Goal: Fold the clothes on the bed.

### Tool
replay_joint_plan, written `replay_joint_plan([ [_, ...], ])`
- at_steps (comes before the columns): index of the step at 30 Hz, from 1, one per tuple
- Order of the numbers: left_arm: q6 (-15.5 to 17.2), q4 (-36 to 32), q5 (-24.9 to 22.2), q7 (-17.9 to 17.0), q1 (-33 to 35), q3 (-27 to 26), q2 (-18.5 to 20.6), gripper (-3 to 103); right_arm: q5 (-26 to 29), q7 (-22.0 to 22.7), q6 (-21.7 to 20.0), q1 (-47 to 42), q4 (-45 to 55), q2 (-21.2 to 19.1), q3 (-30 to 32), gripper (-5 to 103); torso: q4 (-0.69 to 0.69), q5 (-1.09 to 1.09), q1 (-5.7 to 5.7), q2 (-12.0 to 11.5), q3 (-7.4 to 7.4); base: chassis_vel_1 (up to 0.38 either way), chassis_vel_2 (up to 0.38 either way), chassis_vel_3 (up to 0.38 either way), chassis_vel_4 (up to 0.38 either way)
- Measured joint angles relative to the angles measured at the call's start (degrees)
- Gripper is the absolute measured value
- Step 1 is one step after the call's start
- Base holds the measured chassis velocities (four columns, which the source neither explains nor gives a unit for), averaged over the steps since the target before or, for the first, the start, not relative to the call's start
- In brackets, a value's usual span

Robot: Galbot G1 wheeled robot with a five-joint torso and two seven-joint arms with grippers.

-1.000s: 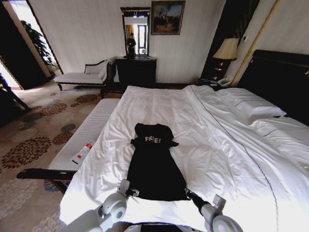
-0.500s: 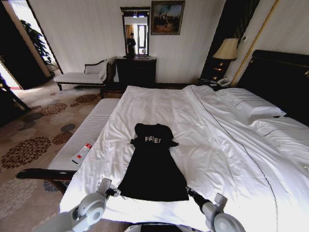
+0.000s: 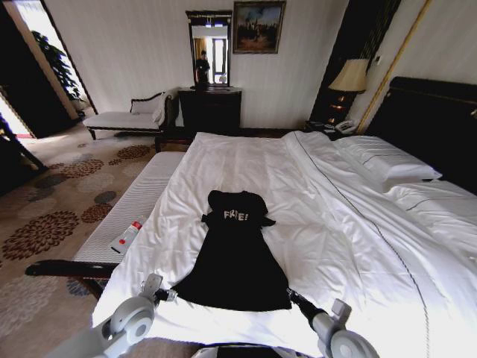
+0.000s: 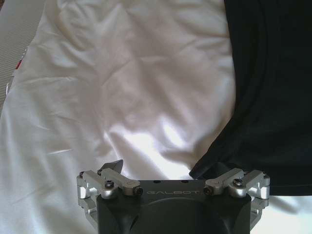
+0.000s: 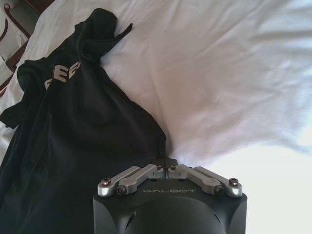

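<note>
Writing first: white "FREE!" reads across the chest of the clothes (image 3: 235,257), a black short-sleeved garment lying flat on the bed (image 3: 350,224), collar toward the far end, hem toward me. Both wrist views show "GALBOT" stamped on the gripper bodies.

Left gripper (image 3: 165,294): I see it at the garment's near left hem corner. In the left wrist view the gripper (image 4: 171,171) has its linkage arms thrown wide, fingers spread; the black hem corner lies just beside the one on the garment's side. I cannot tell whether it touches the cloth.

Right gripper (image 3: 292,297): at the near right hem corner. In the right wrist view the gripper (image 5: 167,160) has its fingers pressed together, pinching the hem edge of the black fabric.

White sheet around the garment is wrinkled. A bottle (image 3: 128,235) lies on the white-cushioned bench (image 3: 134,201) left of the bed.
</note>
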Motion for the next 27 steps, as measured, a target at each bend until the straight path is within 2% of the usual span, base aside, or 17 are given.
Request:
replay_joint_plan([
  [5,-0.8,-1.63,-0.11,0.69,0.28,0.01,0.12,100,0.01,-0.02,0.03,-0.02,0.01,0.02,-0.03,0,0.0,0.02,0.0,0.0,0.0,0.0,0.0,0.0,0.0],
  [12,-0.84,0.35,1.8,1.89,0.47,1.51,-1.8,101,0.12,-0.01,0.05,-0.34,0.48,0.02,0.1,0,0.0,0.01,0.0,0.0,0.0,0.0,0.0,0.0,0.0],
  [14,-0.86,0.57,2.1,2.17,0.47,1.67,-1.97,97,0.16,-0.02,0.06,-0.39,0.5,0.0,0.17,0,0.0,0.01,0.0,0.0,0.0,0.0,0.0,0.0,0.0],
  [18,-2.09,2.09,6.04,5.74,0.84,2.18,-2.93,76,0.37,-0.02,0.11,-0.59,0.6,-0.08,0.5,0,0.0,0.01,0.0,0.0,0.0,0.0,0.0,0.0,0.0],
  [20,-2.29,2.21,6.58,6.29,0.99,2.18,-3.0,76,0.38,-0.02,0.12,-0.6,0.6,-0.09,0.52,0,0.0,0.01,0.0,0.0,0.0,0.0,0.0,0.0,0.0],
  [23,-2.92,2.24,7.85,7.82,1.66,1.95,-3.07,61,0.4,-0.01,0.13,-0.61,0.61,-0.11,0.54,0,0.0,0.01,0.0,0.01,0.0,0.0,0.0,0.0,0.0],
  [25,-2.94,2.23,7.87,7.87,1.71,1.89,-3.07,61,0.4,-0.01,0.13,-0.61,0.61,-0.1,0.53,0,0.0,0.01,0.0,0.0,0.0,0.0,0.0,0.0,0.0],
  [27,-2.97,2.34,8.24,8.57,1.86,1.5,-3.07,49,0.4,0.03,0.14,-0.58,0.61,-0.08,0.41,0,0.0,0.01,0.0,0.0,0.0,0.0,0.0,0.0,0.0],
])
